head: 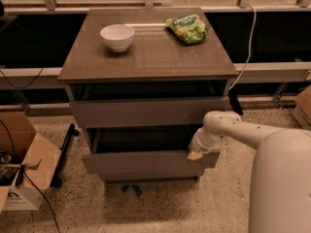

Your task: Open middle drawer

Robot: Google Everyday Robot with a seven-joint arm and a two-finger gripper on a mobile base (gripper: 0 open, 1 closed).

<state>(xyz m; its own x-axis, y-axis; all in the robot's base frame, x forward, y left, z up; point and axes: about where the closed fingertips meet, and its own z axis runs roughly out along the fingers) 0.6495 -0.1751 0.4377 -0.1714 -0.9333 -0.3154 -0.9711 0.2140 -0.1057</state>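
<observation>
Reaching arm (243, 130): it is stretching in from the right foreground toward the bench front.
Cardboard box (24, 164): it is sitting open on the floor, left of the bench.
Tool (196, 153): it is touching the right end of the middle drawer's top edge; whether it is open or closed I cannot tell.
Middle drawer (141, 162): it is standing pulled out, its front jutting ahead of the top drawer (146, 111).
Bench (155, 62): it is carrying two things.
White bowl (117, 36): it is resting upright, left rear.
Green bag (187, 28): it is lying at the right rear, well apart from the bowl.
</observation>
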